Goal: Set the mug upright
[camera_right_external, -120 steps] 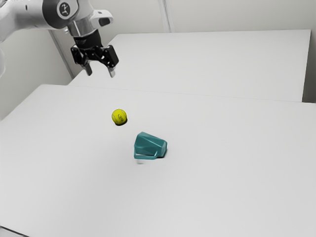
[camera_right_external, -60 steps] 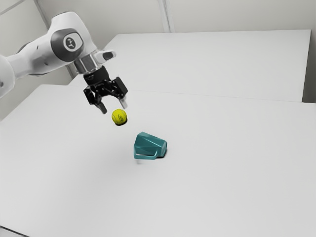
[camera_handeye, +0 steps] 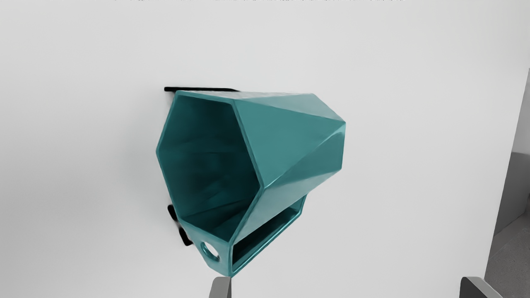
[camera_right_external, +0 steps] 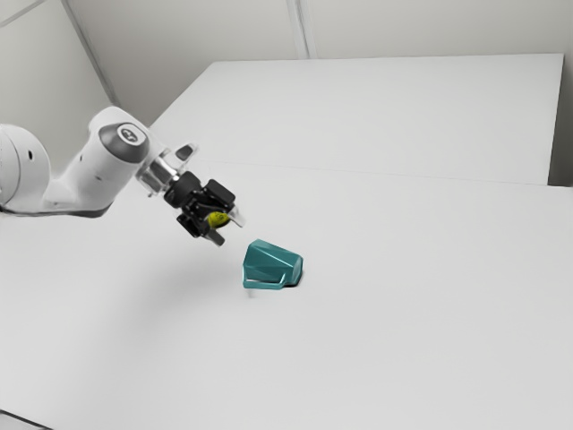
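Note:
A teal faceted mug (camera_right_external: 272, 265) lies on its side on the white table, its handle toward the exterior view's bottom. The black gripper (camera_right_external: 229, 230) is at the mug's upper left in the exterior view, tilted toward it, with nothing between the fingertips that I can make out. In the wrist view the mug (camera_handeye: 285, 145) shows its open mouth and its handle, and one fingertip of the gripper (camera_handeye: 345, 287) appears just by the handle's corner. The two fingers stand wide apart.
A yellow tennis ball (camera_right_external: 218, 219) is partly hidden behind the gripper in the exterior view. The white table (camera_right_external: 385, 340) extends around the mug, and its edge runs along one side of the wrist view.
The gripper has come down and toward the exterior view's right, nearer the mug, and has tilted more. It now overlaps the ball in that view. The mug has not moved.

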`<state>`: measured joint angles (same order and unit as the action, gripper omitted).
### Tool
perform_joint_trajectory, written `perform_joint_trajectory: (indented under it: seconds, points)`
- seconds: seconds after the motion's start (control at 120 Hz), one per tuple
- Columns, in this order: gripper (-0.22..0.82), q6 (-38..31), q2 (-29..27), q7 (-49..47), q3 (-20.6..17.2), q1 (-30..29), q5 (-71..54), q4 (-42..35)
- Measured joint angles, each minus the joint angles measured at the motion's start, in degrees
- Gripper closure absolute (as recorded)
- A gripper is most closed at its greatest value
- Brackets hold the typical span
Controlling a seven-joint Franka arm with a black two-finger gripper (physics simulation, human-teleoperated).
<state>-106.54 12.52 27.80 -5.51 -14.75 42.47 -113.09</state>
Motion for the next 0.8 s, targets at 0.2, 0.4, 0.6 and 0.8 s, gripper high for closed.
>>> perform_joint_trajectory:
  seconds: [0.2, 0.4, 0.6, 0.8]
  points:
    - [0.0, -1.03, 4.36, 9.28, -0.06, -0.25, 4.67, -0.06]
    - [0.0, -0.99, 7.44, 17.01, -0.14, -0.23, 9.36, 0.03]
    - [0.01, 0.41, 9.07, 22.74, -0.34, -0.15, 13.36, 0.09]
    - [0.19, 2.28, 10.21, 27.17, -0.38, -0.73, 17.28, -0.03]
